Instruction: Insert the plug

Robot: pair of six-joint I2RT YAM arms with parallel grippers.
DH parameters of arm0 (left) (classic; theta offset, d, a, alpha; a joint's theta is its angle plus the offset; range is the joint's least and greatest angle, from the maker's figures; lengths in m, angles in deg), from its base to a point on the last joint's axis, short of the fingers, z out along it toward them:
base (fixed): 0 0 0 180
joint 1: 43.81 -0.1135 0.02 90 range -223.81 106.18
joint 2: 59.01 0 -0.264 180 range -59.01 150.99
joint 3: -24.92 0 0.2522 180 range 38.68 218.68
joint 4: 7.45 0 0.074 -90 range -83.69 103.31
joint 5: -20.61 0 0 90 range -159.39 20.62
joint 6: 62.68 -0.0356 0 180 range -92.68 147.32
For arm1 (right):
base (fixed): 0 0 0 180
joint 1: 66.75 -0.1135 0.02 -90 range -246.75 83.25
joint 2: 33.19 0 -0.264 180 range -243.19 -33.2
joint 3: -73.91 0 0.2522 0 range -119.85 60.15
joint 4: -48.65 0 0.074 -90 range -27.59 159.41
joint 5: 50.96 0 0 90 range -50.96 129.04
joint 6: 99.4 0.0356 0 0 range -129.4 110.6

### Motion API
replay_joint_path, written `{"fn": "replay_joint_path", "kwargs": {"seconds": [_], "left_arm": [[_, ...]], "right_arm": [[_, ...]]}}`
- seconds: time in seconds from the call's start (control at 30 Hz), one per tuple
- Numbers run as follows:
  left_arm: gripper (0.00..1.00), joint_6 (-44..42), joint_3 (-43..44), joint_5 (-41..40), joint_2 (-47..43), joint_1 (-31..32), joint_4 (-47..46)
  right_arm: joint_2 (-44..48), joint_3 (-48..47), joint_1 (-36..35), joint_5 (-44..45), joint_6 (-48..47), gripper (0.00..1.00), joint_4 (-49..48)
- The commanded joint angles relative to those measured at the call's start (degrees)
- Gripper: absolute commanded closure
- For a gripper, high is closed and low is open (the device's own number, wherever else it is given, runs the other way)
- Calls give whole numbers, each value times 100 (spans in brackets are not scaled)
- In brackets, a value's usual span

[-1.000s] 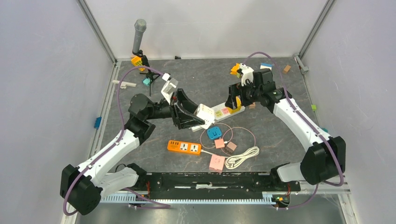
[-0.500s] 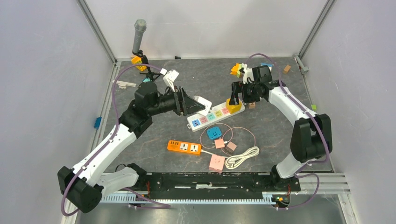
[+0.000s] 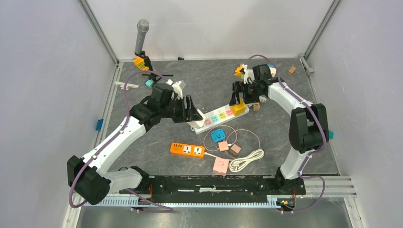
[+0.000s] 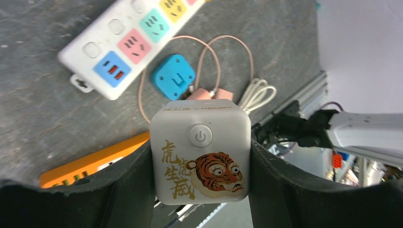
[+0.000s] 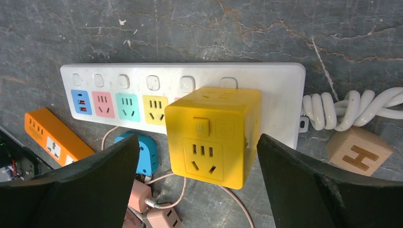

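- Cannot make out the prongs of the white cube plug (image 4: 200,156); lower edge sunk between the black fingers (image 4: 128,190).
- Clamped on both sides by the left gripper (image 4: 200,148), above the table, near the blue end of the power strip (image 4: 128,42).
- Shows a power button and a tiger print.
- Spread wide: right gripper (image 5: 197,152), either side of the yellow cube plug (image 5: 214,135), not touching.
- Seated on the strip.

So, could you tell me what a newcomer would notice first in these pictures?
First, the tiger-printed white cube clamped in the left hand, near the white power strip's blue end. Then the yellow socket cube sitting on that strip toward its cable end, between the right hand's open fingers.
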Motion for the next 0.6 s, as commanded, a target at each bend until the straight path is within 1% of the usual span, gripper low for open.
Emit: {"fn": "replay_joint_path", "kwargs": {"seconds": [0.0,0.17,0.27,0.37,0.57], "left_arm": [[98,-300,165,-839,-156,-19,200],[98,-379,226,-1582,-147,-16,499],[98,-447,304,-2039,-95,-19,682],[98,-533,353,-2297,-45,-13,746],[98,-445,410,-2493,111,-18,754]], "right_arm": [[57,-172,13,-390,74,3,-87],[367,564,-9,-888,403,4,-497],[539,945,-150,-1084,598,4,-723],[700,1223,-361,-1214,930,4,-1032],[850,1475,-938,-1284,1749,3,-1775]]}}
